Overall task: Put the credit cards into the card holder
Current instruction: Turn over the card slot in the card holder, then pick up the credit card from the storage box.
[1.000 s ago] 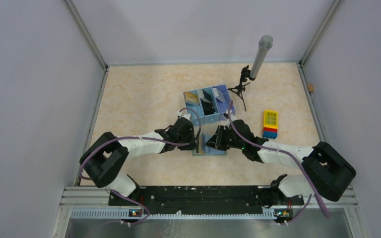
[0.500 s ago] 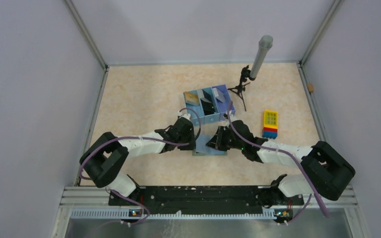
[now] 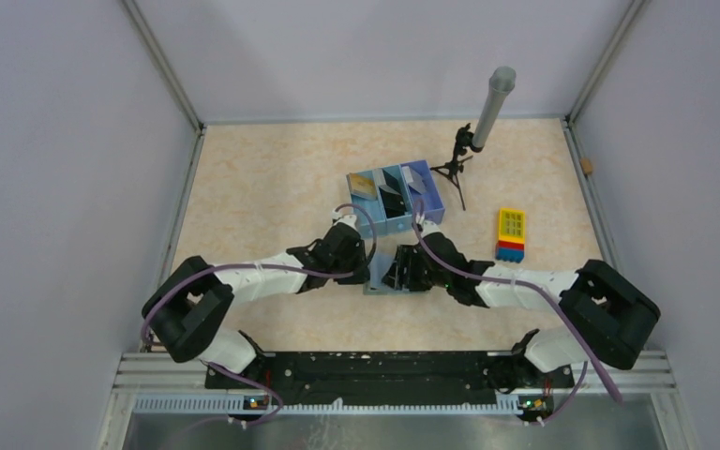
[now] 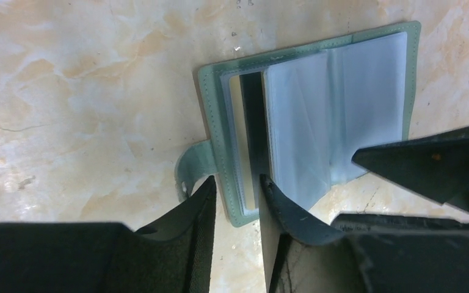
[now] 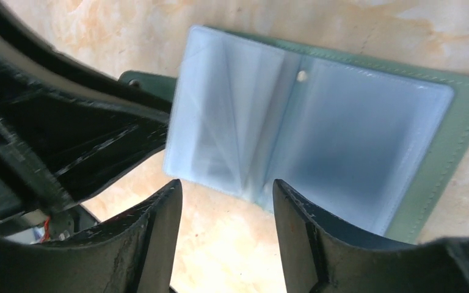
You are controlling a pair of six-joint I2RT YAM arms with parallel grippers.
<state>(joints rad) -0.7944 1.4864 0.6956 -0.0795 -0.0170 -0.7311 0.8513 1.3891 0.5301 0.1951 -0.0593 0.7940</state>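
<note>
Pincers first: my left pincer [image 4: 237,183] shows only a narrow gap, its fingers straddling the left end of the card holder [image 4: 336,110] — whether they clamp it or merely stand around it I cannot tell. My right pincer [image 5: 226,186] is spread wide and has hold of nothing; it hangs over the edge of the clear sleeves. The holder lies open, grey-green cover underneath, about the middle of the worktop [image 3: 272,187], somewhat closer to the near edge than the far one and just nearward of the blue tray [image 3: 403,225]. In the sleeve by my left fingers a pale gold card [image 4: 235,140] shows as a thin strip — tucked in. A yellow block [image 3: 511,225] sits toward the right edge, and a small tripod [image 3: 454,171] toward the far right corner.
</note>
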